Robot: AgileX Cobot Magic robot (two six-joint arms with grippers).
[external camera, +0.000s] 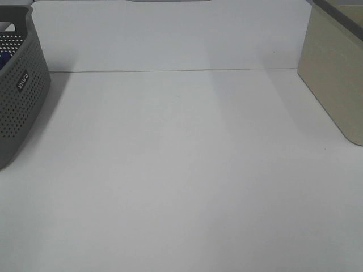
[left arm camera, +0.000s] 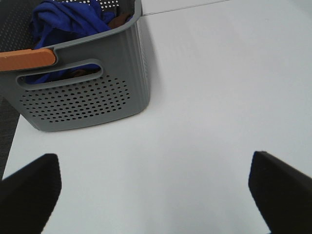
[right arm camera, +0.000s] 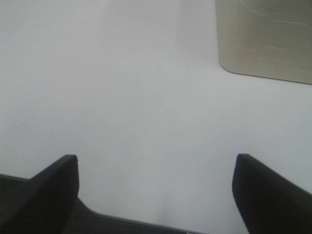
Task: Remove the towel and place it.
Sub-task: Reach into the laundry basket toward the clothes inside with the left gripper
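Note:
The royal-blue towel [left arm camera: 66, 19] lies crumpled inside the grey perforated basket [left arm camera: 83, 100], which has an orange handle [left arm camera: 27, 58]. In the exterior high view only the basket's side [external camera: 20, 96] shows at the far left, with a sliver of blue [external camera: 3, 59] through its handle hole. My left gripper [left arm camera: 153, 190] is open and empty above the white table, short of the basket. My right gripper [right arm camera: 156, 190] is open and empty over the table near its front edge. Neither arm shows in the exterior high view.
A beige box [external camera: 334, 73] stands at the right edge of the white table [external camera: 181, 170]; its corner also shows in the right wrist view [right arm camera: 265, 39]. A white back wall [external camera: 170, 34] closes the far side. Something brown [left arm camera: 117, 20] lies in the basket beside the towel.

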